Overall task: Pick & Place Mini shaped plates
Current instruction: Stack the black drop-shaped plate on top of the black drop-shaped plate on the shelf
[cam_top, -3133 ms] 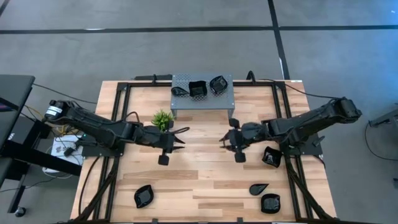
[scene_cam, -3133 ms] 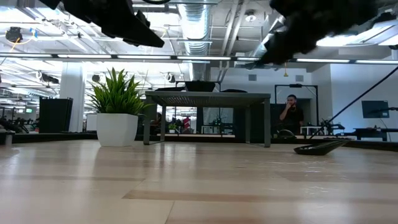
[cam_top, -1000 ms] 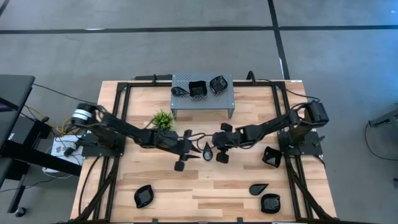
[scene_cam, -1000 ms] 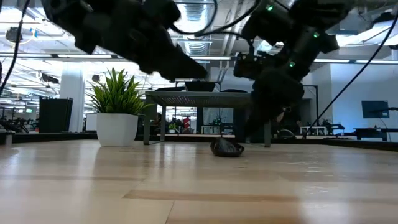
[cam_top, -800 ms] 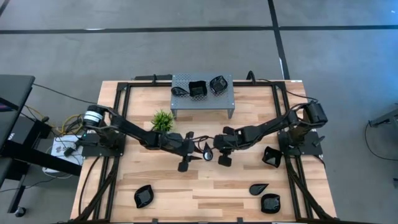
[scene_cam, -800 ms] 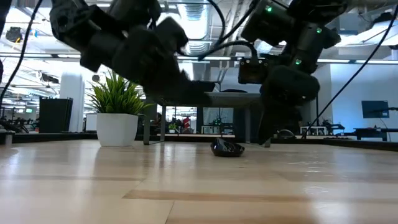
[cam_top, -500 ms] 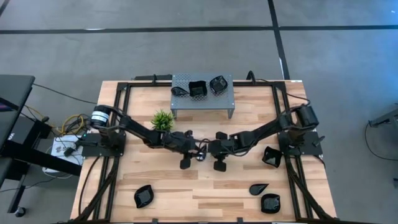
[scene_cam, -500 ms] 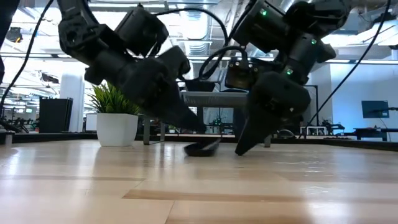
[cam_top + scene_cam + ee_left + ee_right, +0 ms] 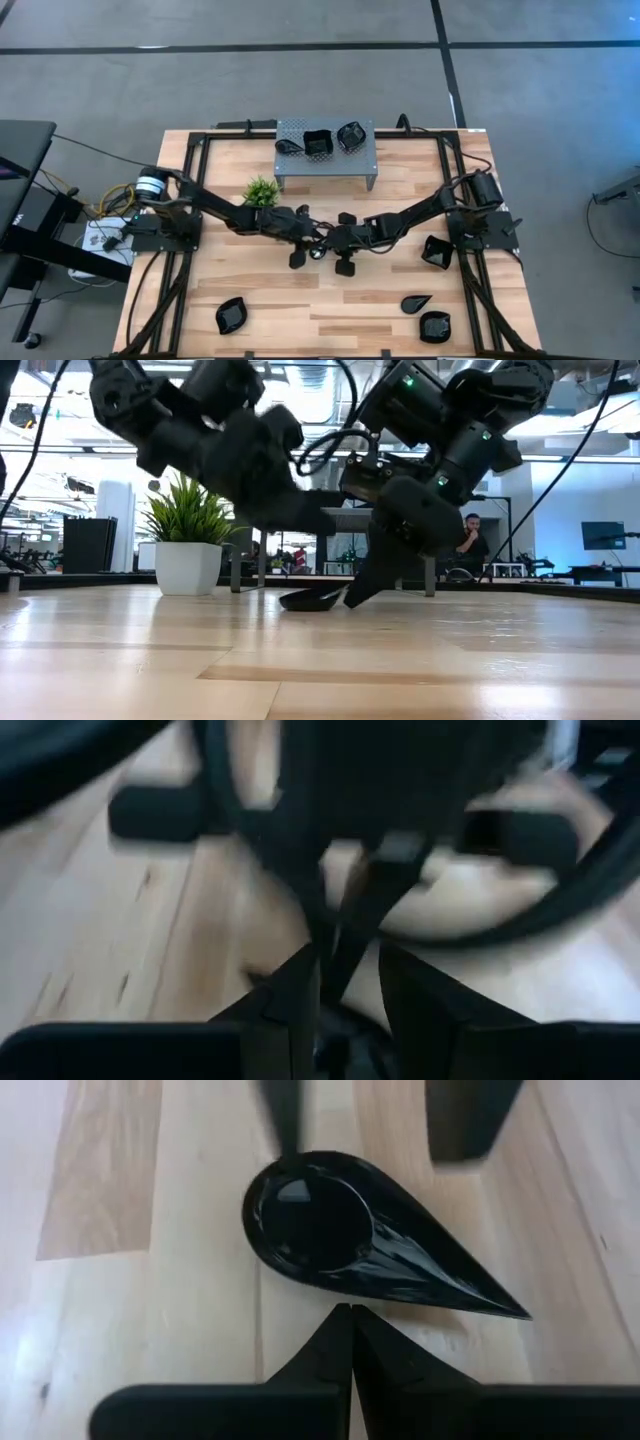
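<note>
A glossy black teardrop mini plate (image 9: 330, 1230) lies on the wooden table near its middle, also seen in the low view (image 9: 312, 600). My right gripper (image 9: 351, 1320) is shut, its tips at the plate's long side. My left gripper (image 9: 345, 1005) stands open on the plate's opposite side. One thin left finger (image 9: 283, 1115) stands at the round end's rim, and the other (image 9: 470, 1120) is beyond the tapering part. In the high view the two grippers meet at mid-table (image 9: 322, 244). My right gripper sets its shut fingertips (image 9: 350, 1325) against the plate's long side rim (image 9: 352, 1302), about midway between bowl and point, coming slanting down from the table's right. The plate lies on the table. My left gripper: whether its thin finger touches the round rim (image 9: 285, 1158) I cannot tell.
A grey perforated stand (image 9: 325, 160) at the far middle carries three black plates (image 9: 317, 144). A small green plant (image 9: 262, 190) stands left of it. Several more plates lie near the right and front edges (image 9: 436, 252) (image 9: 416, 302) (image 9: 435, 326) (image 9: 229, 315).
Both arms have sunk and come together at mid-table. My shut right gripper has gone toward the table's left and the teardrop plate has slid that way ahead of it. My left gripper has come down and rolled on the plate's other side.
</note>
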`<state>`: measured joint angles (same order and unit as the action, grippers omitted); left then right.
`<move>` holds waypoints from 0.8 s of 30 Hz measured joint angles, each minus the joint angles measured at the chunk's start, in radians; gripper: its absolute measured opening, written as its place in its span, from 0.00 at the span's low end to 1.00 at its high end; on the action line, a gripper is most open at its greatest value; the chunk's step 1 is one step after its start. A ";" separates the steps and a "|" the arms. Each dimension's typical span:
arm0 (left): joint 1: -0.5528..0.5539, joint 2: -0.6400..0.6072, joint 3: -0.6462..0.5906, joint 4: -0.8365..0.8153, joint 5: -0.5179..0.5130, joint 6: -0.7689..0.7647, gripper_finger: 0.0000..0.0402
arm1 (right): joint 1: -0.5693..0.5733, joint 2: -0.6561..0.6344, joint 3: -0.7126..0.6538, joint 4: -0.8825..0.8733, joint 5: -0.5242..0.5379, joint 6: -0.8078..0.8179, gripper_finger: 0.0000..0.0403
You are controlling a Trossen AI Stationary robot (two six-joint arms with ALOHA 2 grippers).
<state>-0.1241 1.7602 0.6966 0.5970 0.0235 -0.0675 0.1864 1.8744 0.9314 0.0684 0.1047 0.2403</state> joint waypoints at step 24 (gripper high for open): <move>-0.093 -0.005 0.001 -0.168 -0.086 -0.229 0.27 | 0.012 -0.096 0.057 -0.006 0.043 -0.103 0.00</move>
<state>-0.2170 1.7550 0.6979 0.4290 -0.0621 -0.2970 0.1987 1.7786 0.9886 0.0626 0.1478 0.1376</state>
